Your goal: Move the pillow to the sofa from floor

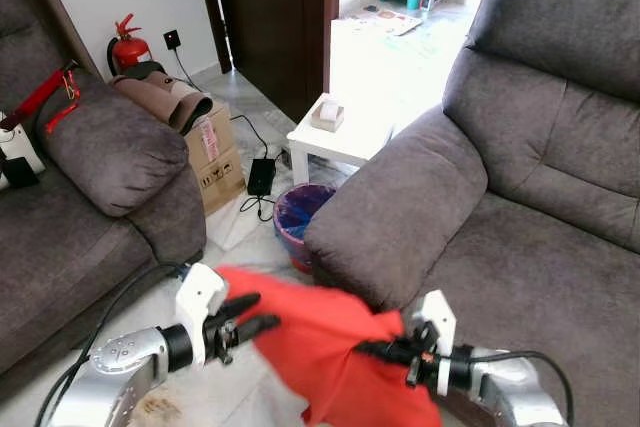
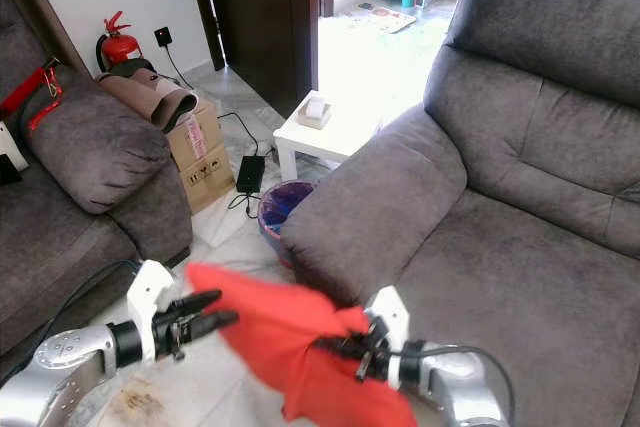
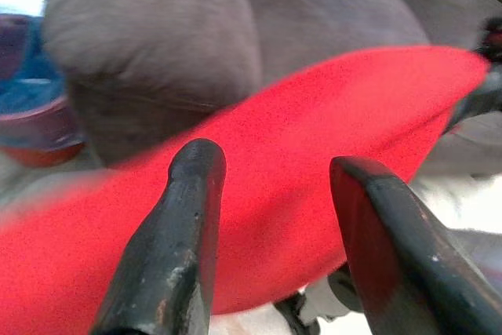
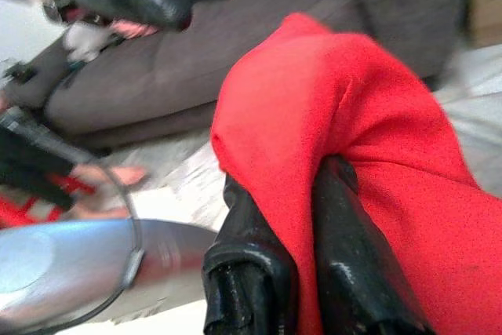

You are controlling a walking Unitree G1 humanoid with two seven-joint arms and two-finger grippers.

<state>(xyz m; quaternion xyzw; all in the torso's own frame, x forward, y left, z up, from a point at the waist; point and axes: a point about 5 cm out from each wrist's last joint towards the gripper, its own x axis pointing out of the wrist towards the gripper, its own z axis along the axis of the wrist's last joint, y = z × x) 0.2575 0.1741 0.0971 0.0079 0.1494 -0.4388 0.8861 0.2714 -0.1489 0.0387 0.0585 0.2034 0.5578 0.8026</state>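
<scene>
Pillow [image 1: 330,347], red and limp, hangs off the floor between the two arms, just near of the right sofa's [image 1: 520,247] armrest. The right end effector [image 1: 385,351] is clenched on its cloth; the left end effector [image 1: 262,312] is released, fingers spread at its left edge. To do this well, carry it right, clear over the seat's front edge, before letting go. One pillow, two sofas.

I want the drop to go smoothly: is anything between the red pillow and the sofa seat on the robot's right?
Nothing visible blocks it. The red pillow, pinched by the right gripper, hangs just beside the sofa's armrest, which it need not pass over; the seat lies bare.
</scene>
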